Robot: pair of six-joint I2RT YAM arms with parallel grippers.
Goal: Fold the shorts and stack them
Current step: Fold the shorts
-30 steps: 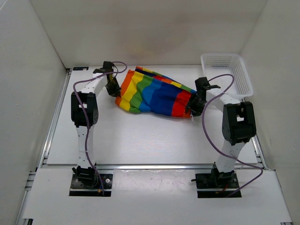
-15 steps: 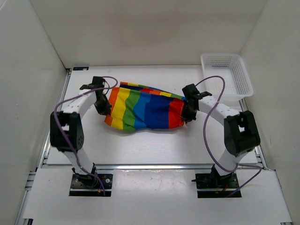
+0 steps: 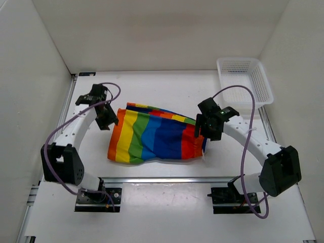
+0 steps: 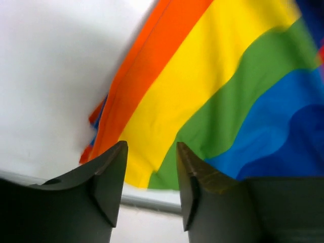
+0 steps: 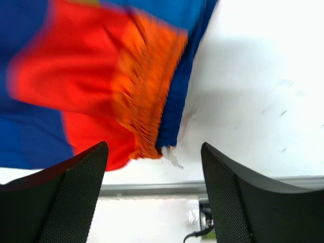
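Rainbow-striped fabric shorts lie flat on the white tabletop in the overhead view, spread between the two hands. Their long axis runs from hand to hand, and the end by the left hand sits a little nearer the arm bases. The orange stripe lies just beside the left hand. The red stripe and the gathered orange waistband lie just beside the right hand. A white plastic mesh basket stands beyond the right hand, well apart from the cloth.

In the left wrist view the two dark fingers stand partly apart with nothing between them. The shorts lie beyond the fingertips. Their orange, yellow, green and blue stripes slant away, and the hand grips no cloth.

In the right wrist view the fingers stand wide apart and hold nothing. The shorts lie ahead of the fingertips, with the orange waistband and a blue edge between the two fingers' lines. Bare tabotop is not gripped either; the hand touches only air.
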